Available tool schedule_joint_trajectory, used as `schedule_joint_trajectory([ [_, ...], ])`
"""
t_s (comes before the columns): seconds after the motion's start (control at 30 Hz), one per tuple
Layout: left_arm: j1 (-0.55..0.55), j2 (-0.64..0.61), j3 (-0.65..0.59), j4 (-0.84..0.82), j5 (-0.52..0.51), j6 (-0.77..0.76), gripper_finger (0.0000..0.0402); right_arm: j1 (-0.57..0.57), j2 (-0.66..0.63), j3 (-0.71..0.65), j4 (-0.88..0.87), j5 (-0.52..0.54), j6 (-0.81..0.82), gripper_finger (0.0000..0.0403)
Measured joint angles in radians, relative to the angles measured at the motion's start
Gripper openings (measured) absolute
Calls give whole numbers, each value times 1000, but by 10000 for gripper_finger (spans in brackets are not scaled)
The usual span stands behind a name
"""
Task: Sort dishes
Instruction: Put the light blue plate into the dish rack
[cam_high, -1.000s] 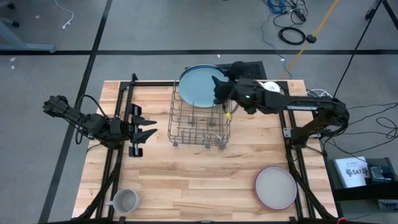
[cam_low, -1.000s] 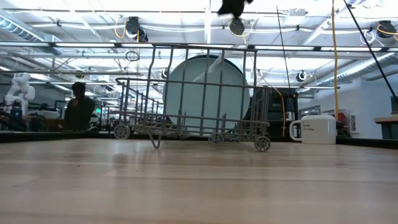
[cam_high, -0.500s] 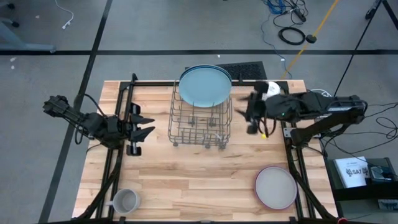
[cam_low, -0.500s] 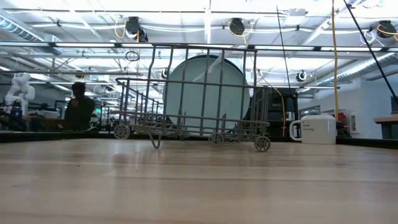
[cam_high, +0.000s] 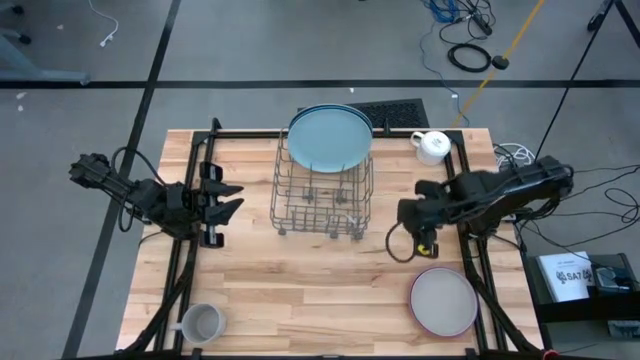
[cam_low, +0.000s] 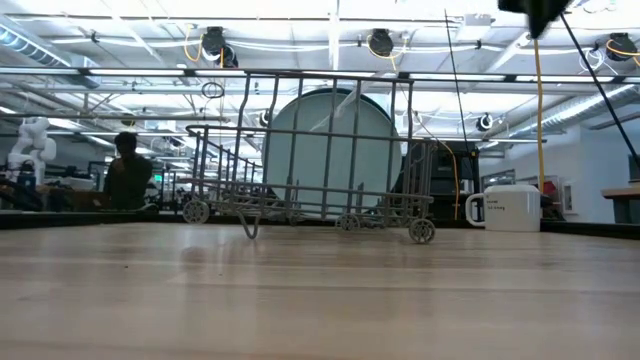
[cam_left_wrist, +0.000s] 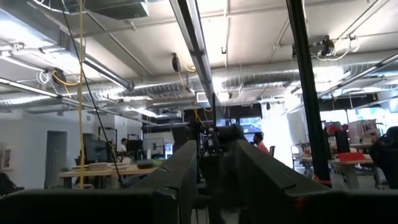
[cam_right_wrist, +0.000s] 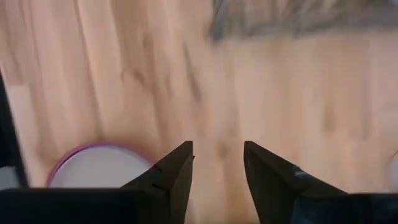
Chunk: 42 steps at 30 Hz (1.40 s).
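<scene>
A light blue plate (cam_high: 329, 138) stands on edge at the far end of the wire rack (cam_high: 322, 200), with a darker blue plate (cam_high: 364, 118) close behind it; the low view shows the light blue plate (cam_low: 330, 150) upright between the rack's wires. A pink-rimmed grey plate (cam_high: 443, 302) lies flat near the table's front right corner, and its rim (cam_right_wrist: 93, 163) also shows in the right wrist view. My right gripper (cam_high: 408, 220) hangs open, pointing down over bare wood between rack and grey plate (cam_right_wrist: 217, 152). My left gripper (cam_high: 238, 199) waits open left of the rack.
A white mug (cam_high: 432, 146) stands at the far right by the table's frame, and a grey mug (cam_high: 200, 323) at the near left corner. Black frame rails (cam_high: 190, 270) run along both table sides. Bare wood (cam_high: 320, 290) lies in front of the rack.
My right gripper has left the light blue plate's right edge at the rack's far end. It swung toward the table's right and near edges, sinking well down and tipping from nearly level to pointing down. Both blue plates stay upright in the rack.
</scene>
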Motion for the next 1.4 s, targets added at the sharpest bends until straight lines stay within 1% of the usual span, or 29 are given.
schedule_joint_trajectory([
  [0.2,10,0,0,-1,0,25,114,112,18,-150,12,-144,220,135],
  [0.3,22,0,0,-3,0,25,114,166,18,-241,96,-225,313,135],
  [0.33,26,0,0,-3,0,25,114,184,18,-268,135,-237,333,135],
  [0.43,38,0,0,-3,0,25,114,235,18,-342,247,-239,356,135],
  [0.5,43,0,0,-3,0,24,114,264,18,-388,286,-239,368,135],
  [0.7,55,0,0,4,5,24,114,352,18,-520,294,-245,431,135],
  [0.83,65,0,0,18,6,24,114,398,18,-585,305,-244,482,135],
  [1.03,80,0,0,16,8,23,114,423,18,-643,393,-247,541,135],
  [1.2,87,0,0,13,8,22,114,424,17,-668,395,-248,579,135],
  [1.4,86,0,0,13,9,22,114,422,17,-674,418,-220,596,135],
])
